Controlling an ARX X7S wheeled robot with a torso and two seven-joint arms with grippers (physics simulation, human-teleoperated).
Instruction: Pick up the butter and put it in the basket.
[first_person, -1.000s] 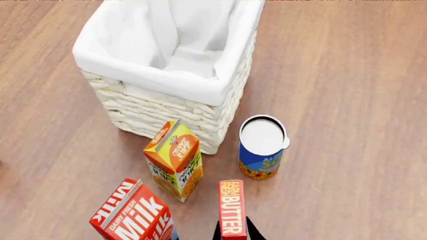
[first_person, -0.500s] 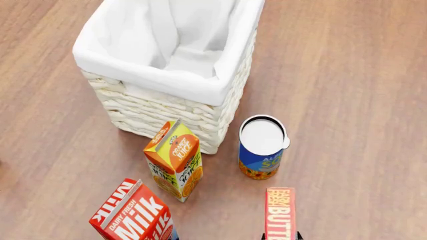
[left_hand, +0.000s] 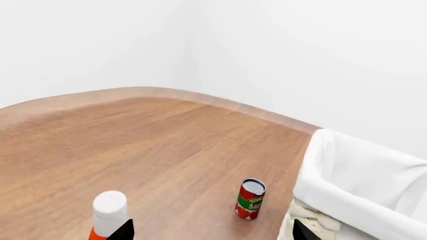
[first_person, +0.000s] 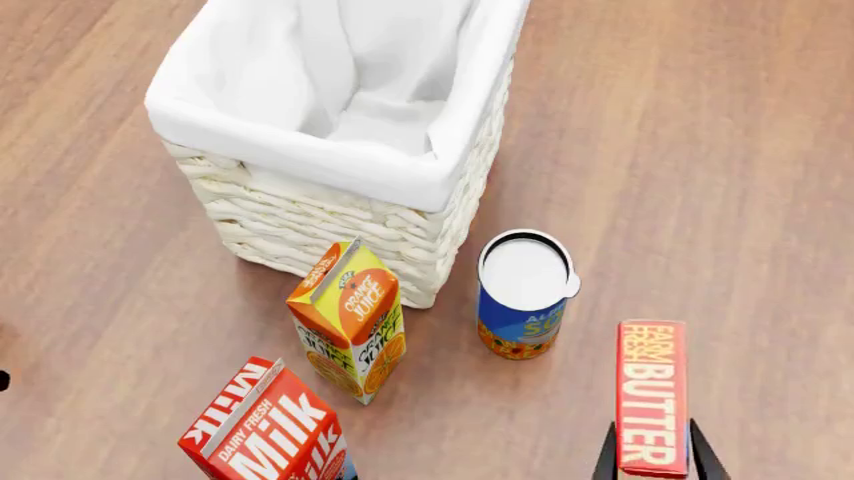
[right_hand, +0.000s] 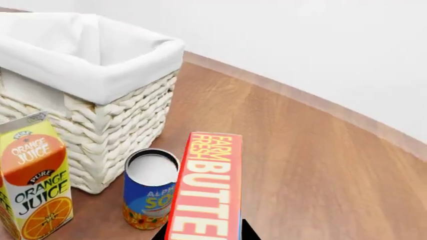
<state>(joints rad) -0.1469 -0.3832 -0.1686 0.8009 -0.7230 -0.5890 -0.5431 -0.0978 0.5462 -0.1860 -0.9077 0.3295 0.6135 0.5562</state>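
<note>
The butter (first_person: 653, 396), a flat red-and-orange box with white lettering, stands on end at the bottom right of the head view, off the floor. My right gripper (first_person: 654, 462) is shut on its lower end, one black finger on each side. The wrist view shows the butter (right_hand: 208, 190) rising from the right gripper (right_hand: 207, 236). The white wicker basket (first_person: 294, 150) stands further away to the left, its cloth-lined inside holding nothing that I can see. From the right wrist the basket (right_hand: 87, 75) is beyond the box. My left gripper (left_hand: 212, 235) is open on nothing beside the basket (left_hand: 353, 175).
An orange juice carton (first_person: 350, 320) and a blue can (first_person: 523, 295) stand just in front of the basket, between it and the butter. A red milk carton (first_person: 267, 430) is at the lower left. A tomato sauce can (left_hand: 251, 199) and a white-capped bottle (left_hand: 109, 212) stand ahead of the left gripper.
My right gripper has carried the butter to the right across the head view and a little higher. The cartons, can and basket have not moved.
</note>
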